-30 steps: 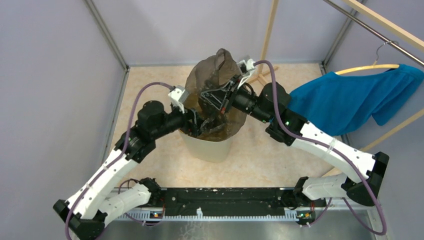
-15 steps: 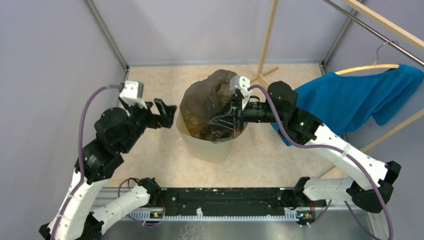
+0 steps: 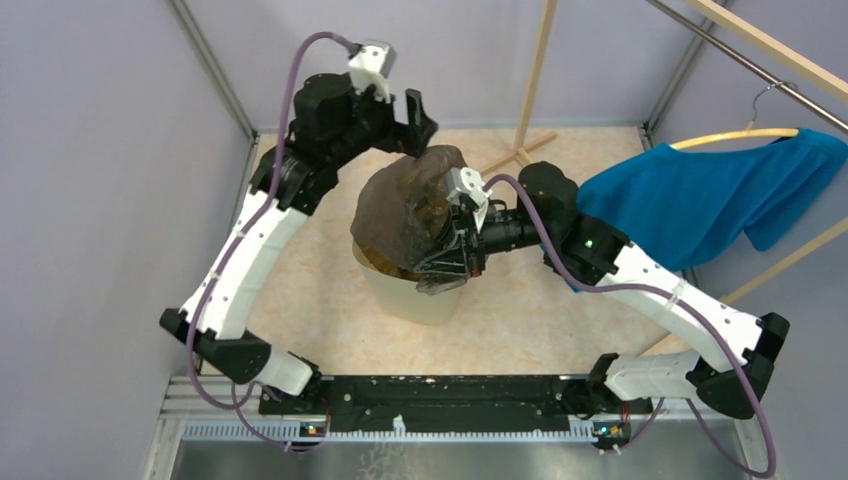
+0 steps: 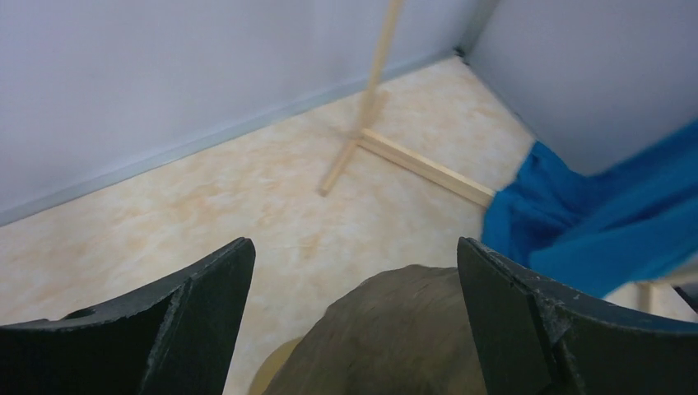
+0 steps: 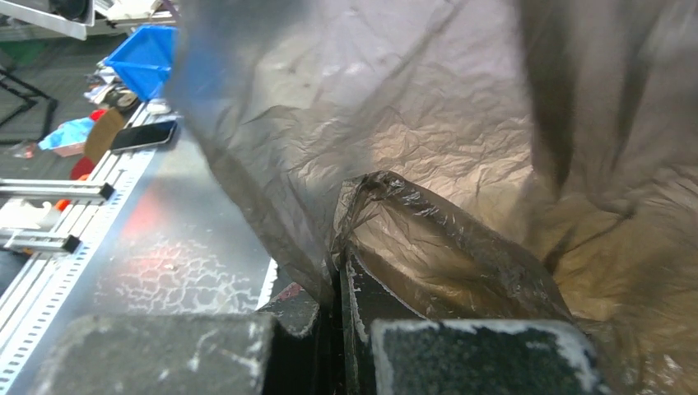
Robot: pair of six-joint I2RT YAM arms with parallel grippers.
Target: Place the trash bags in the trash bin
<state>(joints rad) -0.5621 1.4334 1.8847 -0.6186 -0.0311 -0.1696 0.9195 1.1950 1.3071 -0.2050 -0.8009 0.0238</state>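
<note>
At frame centre, right gripper (image 3: 445,262) clamps the grey-brown trash bag (image 3: 395,215) billowed over the cream trash bin (image 3: 410,297); left gripper (image 3: 414,112), upper centre, gapes wide, holding nothing.

Robot lab booth, grey panel walls (image 3: 95,150)

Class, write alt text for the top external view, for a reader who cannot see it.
A dark, puffed-up trash bag sits bunched over the mouth of a cream trash bin, pinched by the shut right gripper. The left gripper hovers open above the bag's far side, holding nothing. A blue garment hangs at the right.
</note>
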